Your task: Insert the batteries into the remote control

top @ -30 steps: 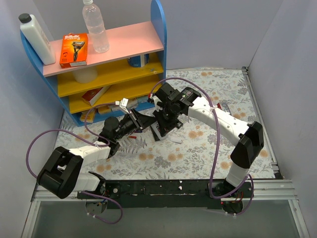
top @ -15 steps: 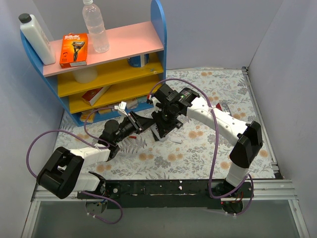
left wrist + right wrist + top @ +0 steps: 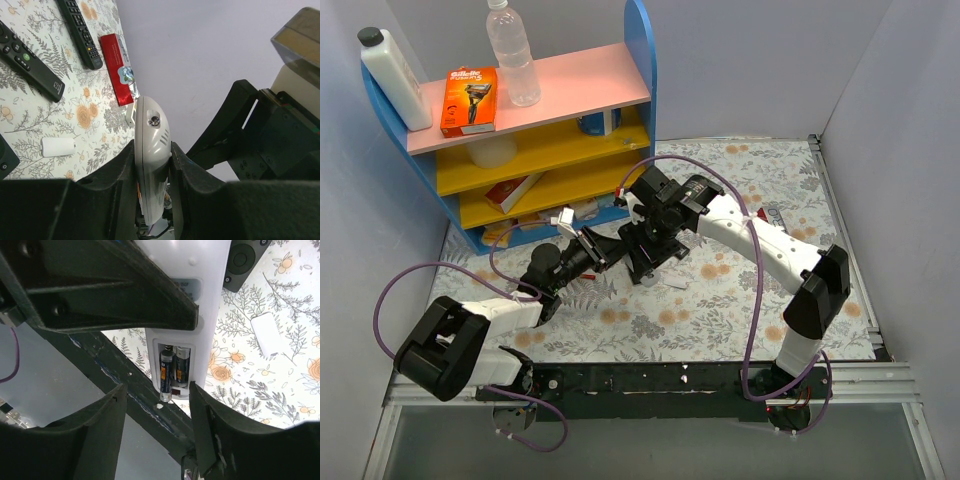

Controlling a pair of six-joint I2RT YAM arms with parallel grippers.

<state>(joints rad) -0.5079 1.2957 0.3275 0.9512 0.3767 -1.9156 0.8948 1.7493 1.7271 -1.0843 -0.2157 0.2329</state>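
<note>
1. Right gripper [image 3: 156, 389]: released. You have its fingers [image 3: 100, 435] spread wide, one on either side of the open battery compartment, and neither pad visibly touches anything.
2. Between and just beyond those fingers you see the white back of the remote control [image 3: 210, 295] with the compartment uncovered. The batteries [image 3: 166, 371] lie in it side by side, running lengthwise, two dark cells with silvery ends. You cannot tell whether both are fully seated.
3. Left gripper [image 3: 151, 150]: clenched on the remote control. Its two fingers press the front and back faces, and the pale body stands up out of the jaws, clear of the table [image 3: 720, 310].
4. From above, your two grippers meet nose to nose over the middle of the floral cloth. The left arm reaches in from the near left, the right arm from the near right.
5. On the cloth below the held remote lies a small white rectangular piece [image 3: 57, 146]. Farther out are two black remotes [image 3: 30, 65] and a flat red pack [image 3: 115, 65], the pack just beside the end of one of them.
6. At the far left stands a blue-sided shelf [image 3: 550, 90]. On its pink top are a clear bottle [image 3: 512, 55], a white bottle [image 3: 395, 80] and an orange box [image 3: 470, 100].
</note>
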